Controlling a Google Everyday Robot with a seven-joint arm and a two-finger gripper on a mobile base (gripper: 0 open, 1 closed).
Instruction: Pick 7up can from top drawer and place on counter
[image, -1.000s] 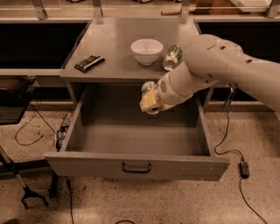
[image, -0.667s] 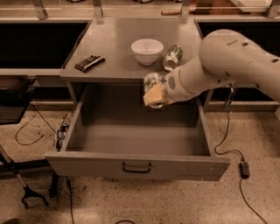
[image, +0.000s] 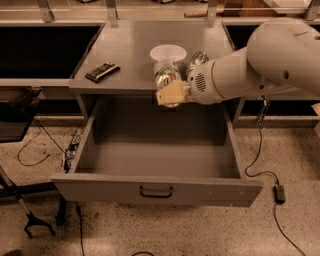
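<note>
My gripper (image: 171, 92) is shut on the 7up can (image: 166, 76), a pale silvery can with green markings. It holds the can above the front edge of the grey counter (image: 127, 47), just in front of the white bowl (image: 168, 52). The top drawer (image: 110, 186) is pulled fully open below, and its inside shows nothing in it. Its dark bar handle (image: 156, 191) sits at the middle of the front panel. My white arm reaches in from the right.
A second, greener can (image: 198, 59) lies on the counter to the right of the bowl, partly behind my arm. A dark flat snack bar lies on the counter's left. Dark recessed bays flank the cabinet. Cables trail on the floor.
My gripper has carried the can up, from over the drawer's back right part to the counter's front edge near the bowl.
</note>
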